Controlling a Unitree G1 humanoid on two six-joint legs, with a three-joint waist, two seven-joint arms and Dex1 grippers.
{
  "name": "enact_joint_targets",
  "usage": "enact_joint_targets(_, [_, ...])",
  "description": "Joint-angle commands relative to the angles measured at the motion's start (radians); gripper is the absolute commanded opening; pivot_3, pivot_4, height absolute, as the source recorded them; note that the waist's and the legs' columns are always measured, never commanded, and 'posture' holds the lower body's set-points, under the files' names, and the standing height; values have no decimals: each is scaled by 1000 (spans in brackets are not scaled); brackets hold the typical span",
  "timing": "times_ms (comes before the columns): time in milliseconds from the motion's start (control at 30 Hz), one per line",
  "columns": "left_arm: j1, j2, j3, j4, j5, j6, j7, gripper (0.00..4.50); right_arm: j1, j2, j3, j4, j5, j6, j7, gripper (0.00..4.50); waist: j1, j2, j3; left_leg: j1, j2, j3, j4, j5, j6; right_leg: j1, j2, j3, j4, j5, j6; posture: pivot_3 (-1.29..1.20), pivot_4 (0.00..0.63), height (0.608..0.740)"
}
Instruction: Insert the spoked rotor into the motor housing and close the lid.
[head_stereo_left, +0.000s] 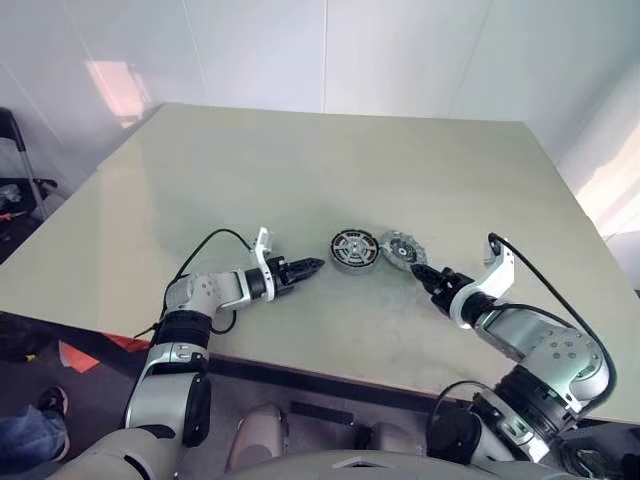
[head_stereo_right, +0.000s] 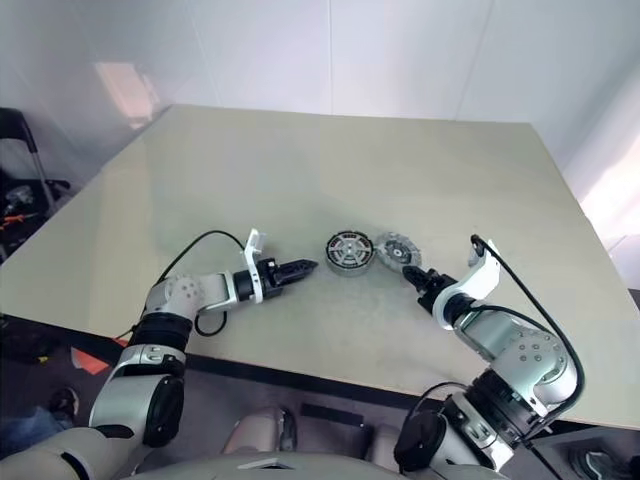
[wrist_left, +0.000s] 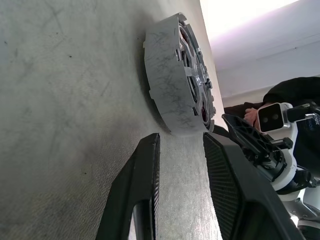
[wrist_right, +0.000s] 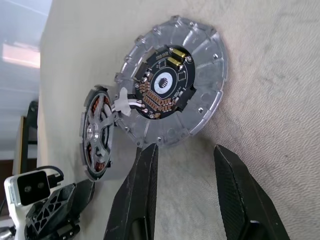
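Mid-table (head_stereo_left: 300, 170), side by side and about touching: motor housing (wrist_left: 165, 85), spoked rotor (wrist_right: 98, 131) seemingly already seated among the copper windings, and lid (head_stereo_left: 402, 249) on the right, circuit side up. Right gripper (head_stereo_left: 418, 272) hovering just short of the lid's near edge, fingers part-way apart, gripping nothing. Left gripper (head_stereo_left: 315, 265) level beside the housing, likewise part open and empty. Best now: pinch the lid by its rim, lift clear, probably turn it board-down, centre over the hub before lowering. Brace the housing with the left to stop any skid.
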Motion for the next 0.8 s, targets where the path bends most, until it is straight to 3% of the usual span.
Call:
enact_joint_targets(33, [-3, 10, -10, -8, 11, 12, -5, 1452, -64, 49, -51, 20, 58, 5, -90, 1918, 0, 0, 0, 0, 0, 0, -1, 0, 0, 0, 0, 0, 0, 0, 0, 0, 0, 740])
enact_joint_targets(100, [2, 15, -9, -16, 12, 14, -3, 1452, -96, 58, -78, 46, 62, 5, -113, 1918, -1, 1, 0, 0, 0, 0, -2, 1, -2, -1, 0, 0, 0, 0, 0, 0, 0, 740])
enact_joint_targets(200, [12, 17, -6, -32, 9, 20, 1, 1452, -128, 50, -95, 96, 60, 5, -122, 2427, -1, 1, -1, 0, 0, 0, -5, 3, -5, -2, 0, 0, 0, 0, 1, 0, 0, 740])
enact_joint_targets(400, [20, 13, 10, -57, 1, 17, 23, 1452, -192, 30, -107, 245, 12, -45, -118, 4373, -7, -2, -3, 2, 0, 0, -5, 5, -8, -1, 1, 0, 0, 0, 1, 0, 0, 740])
enact_joint_targets(700, [24, 14, 0, -76, 0, 26, 36, 1452, -196, -19, 6, 575, 36, -375, 32, 4373, -40, -10, -5, 17, 1, -1, -6, 5, -9, 8, 1, -1, -6, -1, 1, 0, 0, 740])
enact_joint_targets(800, [19, 16, -8, -77, 4, 26, 33, 1452, -201, -27, 67, 640, 48, -461, 90, 4373, -50, -9, -5, 19, 3, -6, -9, 5, -8, 8, 1, -10, -21, 0, 1, 0, 0, 740])
